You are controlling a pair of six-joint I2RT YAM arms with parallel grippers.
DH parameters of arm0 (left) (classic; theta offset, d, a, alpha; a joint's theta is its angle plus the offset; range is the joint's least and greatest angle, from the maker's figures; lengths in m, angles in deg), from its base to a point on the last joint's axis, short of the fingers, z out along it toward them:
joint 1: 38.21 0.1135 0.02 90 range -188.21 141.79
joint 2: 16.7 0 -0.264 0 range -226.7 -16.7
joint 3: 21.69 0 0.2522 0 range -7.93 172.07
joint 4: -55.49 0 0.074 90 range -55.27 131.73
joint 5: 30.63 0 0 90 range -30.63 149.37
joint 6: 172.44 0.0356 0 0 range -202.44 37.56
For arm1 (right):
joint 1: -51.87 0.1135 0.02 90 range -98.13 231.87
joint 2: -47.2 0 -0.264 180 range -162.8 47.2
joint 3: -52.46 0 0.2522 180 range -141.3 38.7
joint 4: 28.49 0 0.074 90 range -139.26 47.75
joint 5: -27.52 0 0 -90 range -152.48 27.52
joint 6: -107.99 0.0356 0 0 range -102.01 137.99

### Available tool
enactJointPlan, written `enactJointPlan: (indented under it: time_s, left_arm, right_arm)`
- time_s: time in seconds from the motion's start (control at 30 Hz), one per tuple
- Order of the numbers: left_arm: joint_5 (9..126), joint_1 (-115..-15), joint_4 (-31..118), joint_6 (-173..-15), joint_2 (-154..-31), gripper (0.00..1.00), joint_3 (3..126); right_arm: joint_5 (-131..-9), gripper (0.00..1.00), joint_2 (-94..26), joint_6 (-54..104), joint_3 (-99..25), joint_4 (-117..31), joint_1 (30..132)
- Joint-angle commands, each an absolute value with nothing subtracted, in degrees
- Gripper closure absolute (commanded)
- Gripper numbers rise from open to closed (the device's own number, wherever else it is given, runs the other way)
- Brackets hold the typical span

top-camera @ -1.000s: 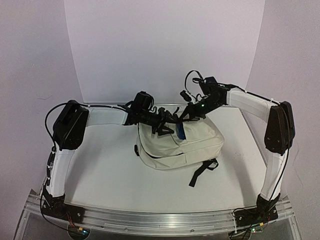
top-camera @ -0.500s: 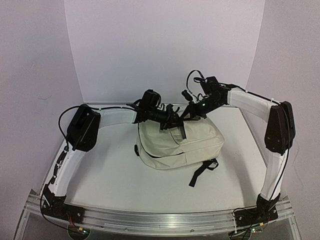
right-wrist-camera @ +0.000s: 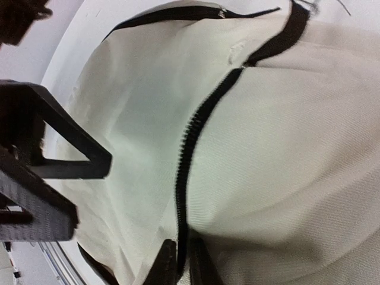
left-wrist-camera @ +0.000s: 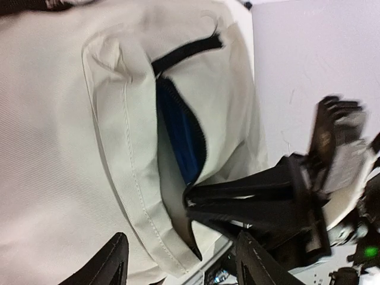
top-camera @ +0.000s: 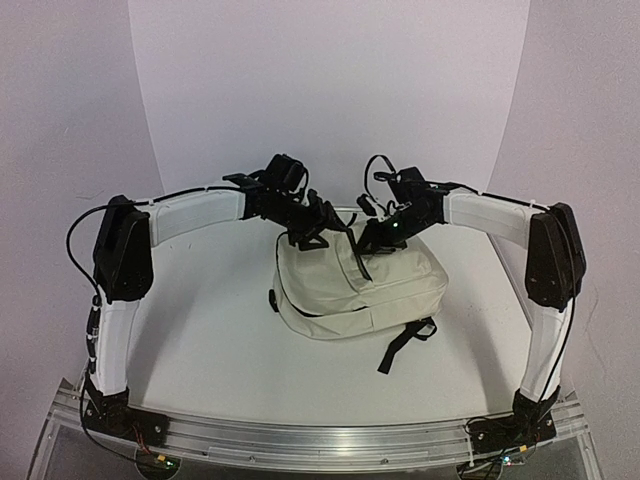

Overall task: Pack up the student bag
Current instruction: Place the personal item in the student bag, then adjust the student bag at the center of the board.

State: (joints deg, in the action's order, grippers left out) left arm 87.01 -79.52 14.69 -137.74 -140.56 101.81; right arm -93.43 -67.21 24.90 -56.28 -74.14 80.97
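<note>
Right gripper, student bag — unzipped, pouch inside

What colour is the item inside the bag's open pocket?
The item is blue; the left wrist view shows it best.

White tabletop, plain pale backdrop (curved behind), lilac side walls, aluminium rail along near edge

Matt woven cream cloth student bag; black toothed zipper
</note>
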Motion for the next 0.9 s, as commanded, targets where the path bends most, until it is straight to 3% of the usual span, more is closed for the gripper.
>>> enactJointPlan:
  time_s: [0.0, 0.37, 0.5, 0.7, 0.87]
  left_arm:
    - [76.06, -80.28, 2.2, -134.03, -141.21, 0.37, 108.32]
    - [67.22, -84.11, -9.78, -133.37, -153.95, 0.38, 126.76]
    - [66.3, -84.58, -9.57, -133.27, -155.81, 0.34, 128.45]
    - [63.81, -85.37, -9.56, -130.48, -157.73, 0.26, 131.29]
    - [63.06, -85.9, -9.62, -128.7, -158.98, 0.23, 133.23]
  right_arm:
    - [-88.54, 0.83, -67.45, 26.68, -54.2, -75.09, 81.49]
    - [-96.64, 0.67, -62.26, 27.07, -55.66, -75.17, 80.85]
    - [-100.52, 0.57, -60.31, 26.8, -57.4, -75.21, 79.4]
    - [-104.09, 0.52, -57.44, 27.69, -57.7, -75.32, 75.1]
    - [-99.44, 0.36, -56.12, 25.46, -56.76, -76.28, 70.94]
